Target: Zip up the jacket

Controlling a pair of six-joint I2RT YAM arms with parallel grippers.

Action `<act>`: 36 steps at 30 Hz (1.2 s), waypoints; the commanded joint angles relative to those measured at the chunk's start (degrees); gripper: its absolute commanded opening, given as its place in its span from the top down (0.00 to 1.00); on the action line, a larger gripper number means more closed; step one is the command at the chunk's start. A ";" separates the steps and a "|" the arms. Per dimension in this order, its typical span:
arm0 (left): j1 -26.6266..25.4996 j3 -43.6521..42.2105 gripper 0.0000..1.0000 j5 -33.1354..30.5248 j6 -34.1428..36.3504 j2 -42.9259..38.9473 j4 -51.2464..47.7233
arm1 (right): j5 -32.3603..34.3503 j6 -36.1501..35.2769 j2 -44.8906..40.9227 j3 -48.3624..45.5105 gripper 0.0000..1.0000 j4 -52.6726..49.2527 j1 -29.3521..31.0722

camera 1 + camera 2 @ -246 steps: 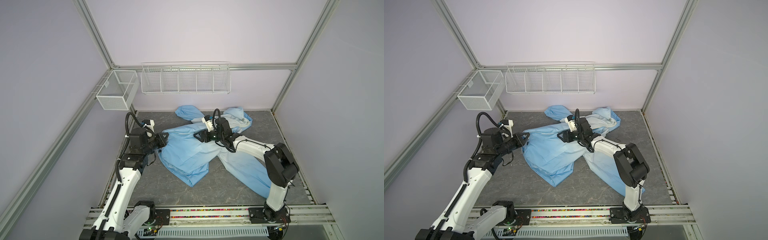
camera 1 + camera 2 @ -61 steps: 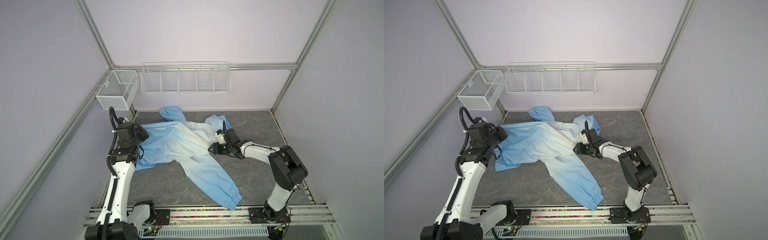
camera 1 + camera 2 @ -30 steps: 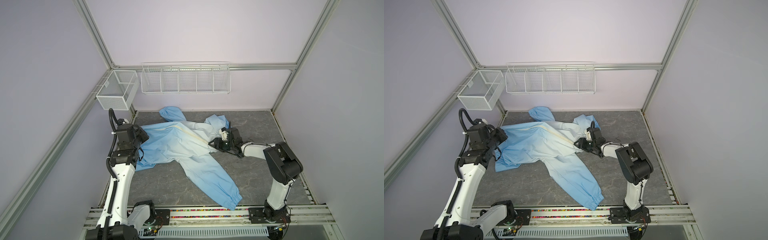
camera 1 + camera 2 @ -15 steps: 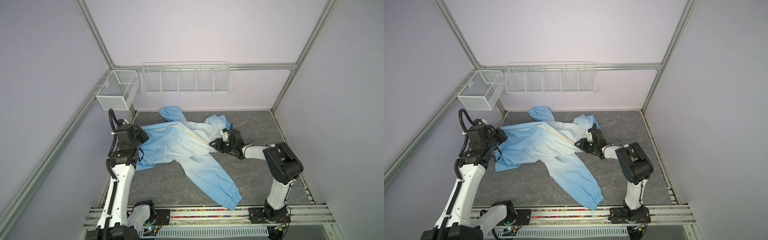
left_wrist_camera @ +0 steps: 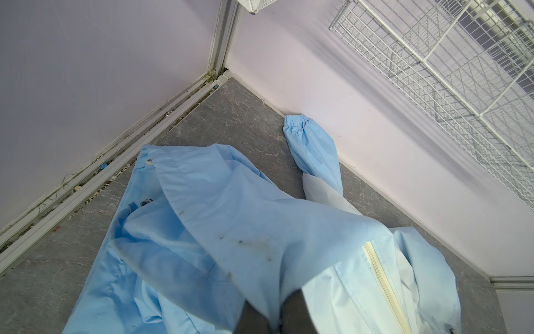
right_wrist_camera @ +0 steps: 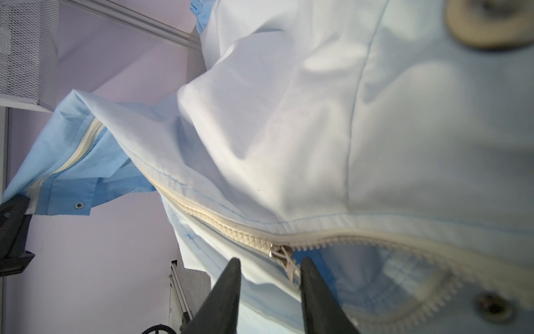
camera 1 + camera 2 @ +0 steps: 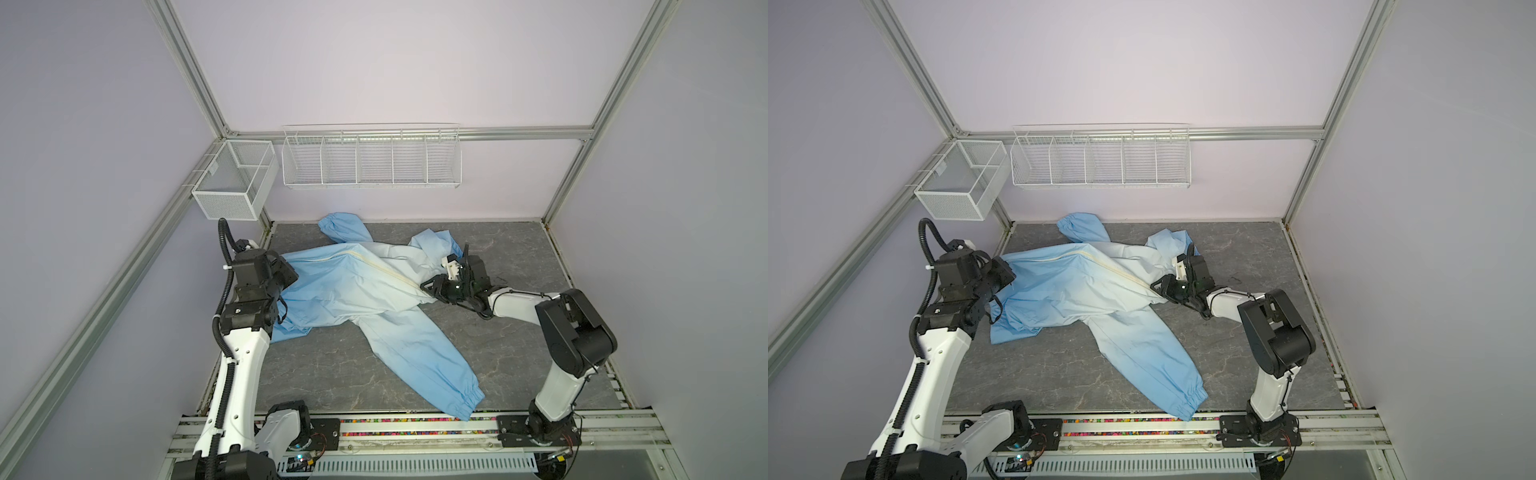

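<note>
The light-blue jacket [image 7: 345, 291] [image 7: 1067, 286] lies spread on the grey floor, its cream zipper [image 7: 386, 272] [image 6: 219, 222] running diagonally across the chest. My left gripper [image 7: 291, 274] [image 5: 274, 318] is shut on a fold of the jacket's hem at the left end. My right gripper [image 7: 426, 286] [image 6: 270, 271] sits at the zipper's collar end. Its jaws stand apart, with the metal slider's pull tab [image 6: 289, 266] hanging between the fingertips, close to one finger [image 6: 310, 277]. Beyond the slider [image 6: 281, 254] the two rows of teeth are parted.
One sleeve stretches toward the front rail, cuff [image 7: 469, 399] near the edge. The other sleeve's cuff [image 7: 338, 224] lies against the back wall. A mesh basket [image 7: 232, 183] and a wire shelf [image 7: 370, 158] hang on the walls above.
My right gripper's jaws have narrowed around the zipper pull and the gripper has edged closer to the slider. The left gripper keeps its hold and has not moved.
</note>
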 commanded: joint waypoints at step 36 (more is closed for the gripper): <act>0.63 6.62 1.00 1.45 0.93 -0.79 -3.45 | 11.05 -14.24 -4.08 10.72 0.93 -21.15 -0.87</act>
